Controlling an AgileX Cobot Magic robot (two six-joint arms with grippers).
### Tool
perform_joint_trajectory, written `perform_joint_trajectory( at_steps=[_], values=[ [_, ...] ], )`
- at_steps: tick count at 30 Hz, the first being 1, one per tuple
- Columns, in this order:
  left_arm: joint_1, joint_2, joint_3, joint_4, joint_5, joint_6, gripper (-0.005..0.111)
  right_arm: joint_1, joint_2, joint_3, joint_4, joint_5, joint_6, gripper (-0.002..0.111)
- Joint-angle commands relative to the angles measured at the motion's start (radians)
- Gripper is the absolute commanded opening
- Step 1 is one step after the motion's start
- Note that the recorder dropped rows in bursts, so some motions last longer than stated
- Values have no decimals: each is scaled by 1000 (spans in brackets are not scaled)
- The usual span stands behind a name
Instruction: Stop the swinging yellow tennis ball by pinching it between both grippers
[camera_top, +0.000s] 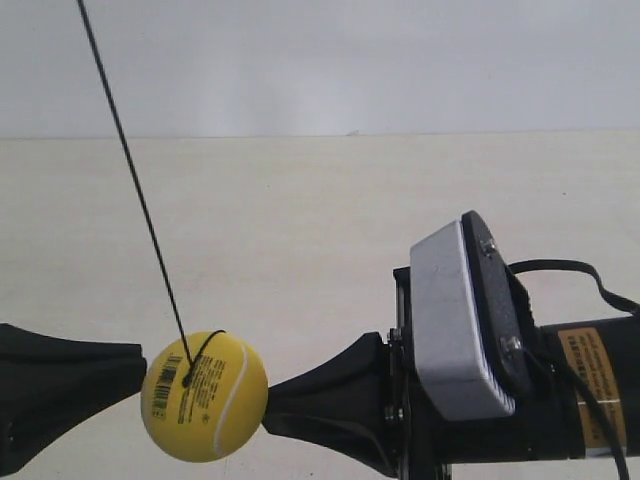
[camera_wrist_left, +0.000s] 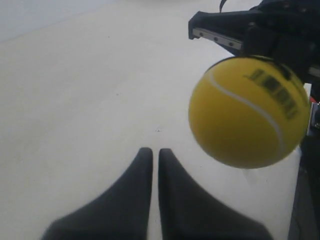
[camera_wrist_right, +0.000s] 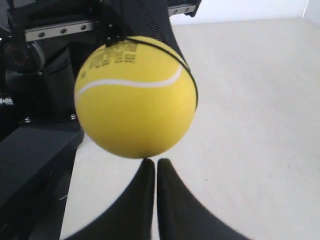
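The yellow tennis ball (camera_top: 205, 397) hangs low on a dark string (camera_top: 135, 185), its barcode print facing the exterior camera. It sits between two black wedge grippers. The gripper at the exterior view's left (camera_top: 143, 368) has its tip at the ball's side. The gripper at the exterior view's right (camera_top: 270, 405) meets the opposite side. My left gripper (camera_wrist_left: 155, 150) is shut with nothing in it. In the left wrist view the ball (camera_wrist_left: 248, 112) floats off to one side, clear of the tips. My right gripper (camera_wrist_right: 154, 161) is shut and empty, and the ball (camera_wrist_right: 135, 97) sits right at its tips.
A pale beige tabletop (camera_top: 330, 230) runs back to a white wall. The arm at the exterior view's right carries a silver-grey plate (camera_top: 450, 320), cables and an orange label (camera_top: 592, 385). Each wrist view shows the opposite arm's black body (camera_wrist_left: 260, 30) behind the ball.
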Motion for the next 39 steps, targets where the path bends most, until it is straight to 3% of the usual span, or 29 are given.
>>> perform_joint_trajectory(
  at_steps=[1,6,11,17,33,39],
  values=[
    [-2,-68,24,-58,-32,64,5,0,-3,-7,61,6,-50,0],
    [-2,-91,26,-61,-103,97,5,0,-3,-7,61,35,-52,0],
    [-2,-55,59,-210,-149,260,5,0,-3,-7,108,-28,-76,0],
    [-2,31,65,-258,-166,328,5,0,-3,-7,114,-57,-78,0],
    [-2,93,65,-265,-151,350,5,0,-3,-4,112,-78,-79,0],
    [-2,93,65,-304,-182,327,5,0,-3,-4,130,-289,10,0]
  ],
)
